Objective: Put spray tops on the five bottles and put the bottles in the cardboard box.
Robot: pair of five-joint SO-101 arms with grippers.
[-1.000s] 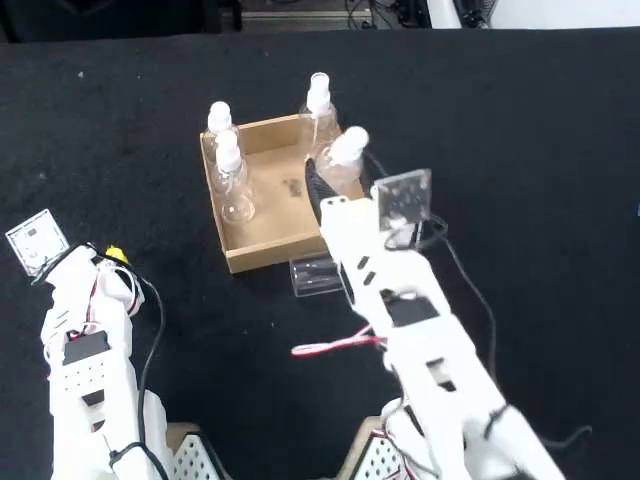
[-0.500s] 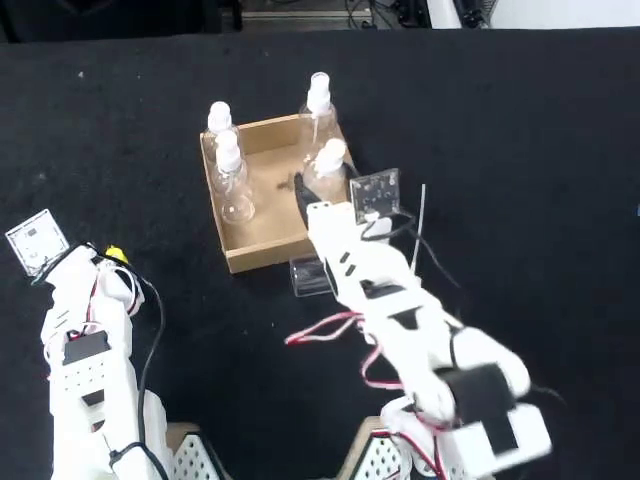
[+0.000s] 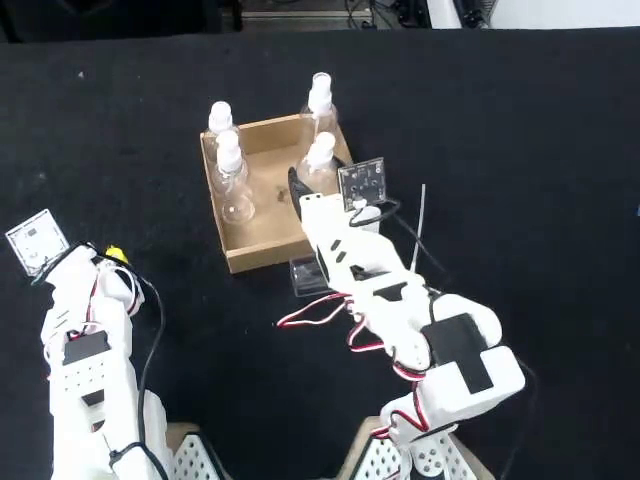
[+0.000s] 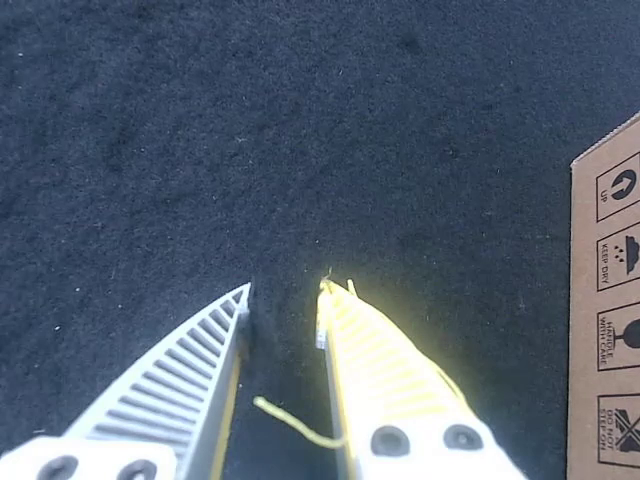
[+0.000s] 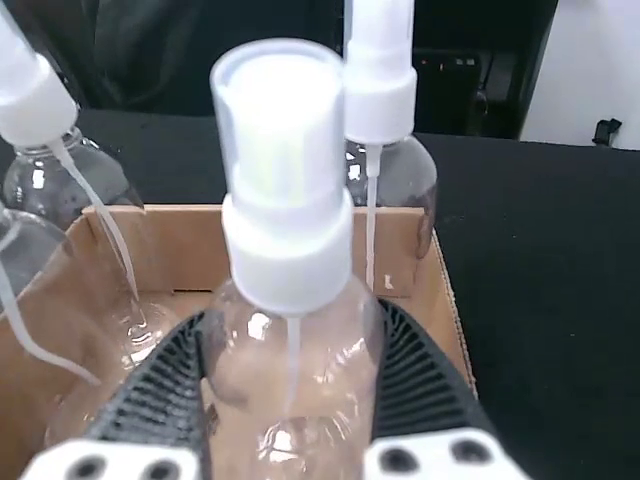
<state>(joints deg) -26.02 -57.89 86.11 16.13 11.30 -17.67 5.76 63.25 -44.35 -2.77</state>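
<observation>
Black cloth (image 3: pixel 520 130) carries the cardboard box (image 3: pixel 262 253), where the right gripper (image 5: pixel 290 335) clasps a capped bottle (image 5: pixel 288 400) upright at its right side, likely for setting down; the left gripper (image 4: pixel 285 292) sits narrowly parted, empty.

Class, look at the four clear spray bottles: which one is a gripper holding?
The clear plastic bottle with a white spray top clamped in the right gripper, at the cardboard box's right side. The other three stand free.
</observation>
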